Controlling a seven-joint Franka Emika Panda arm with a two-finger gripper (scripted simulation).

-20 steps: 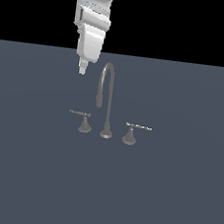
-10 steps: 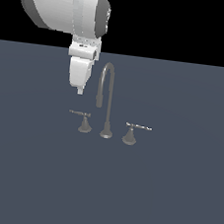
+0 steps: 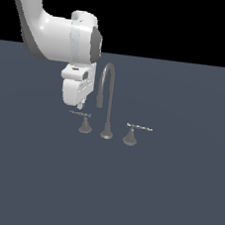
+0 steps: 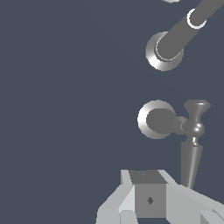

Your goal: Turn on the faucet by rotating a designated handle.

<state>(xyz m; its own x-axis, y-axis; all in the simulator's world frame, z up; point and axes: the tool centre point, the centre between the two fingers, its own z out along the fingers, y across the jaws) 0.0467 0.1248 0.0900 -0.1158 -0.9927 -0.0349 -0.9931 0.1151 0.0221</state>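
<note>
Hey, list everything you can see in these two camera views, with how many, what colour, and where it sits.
spout: one, grey gooseneck, standing between the two handles in the exterior view.
handle: one, dull grey lever on a cone base, at the exterior view's left of the spout, just below the gripper.
twin handle: one, grey with a whitish-tipped lever, at the exterior view's right of the spout.
surface: one, dark slate blue, under the faucet parts.
arm: one, white, reaching in from the exterior view's upper left.
gripper: one, white, above the handle's lever; whether open or shut is unclear.
</note>
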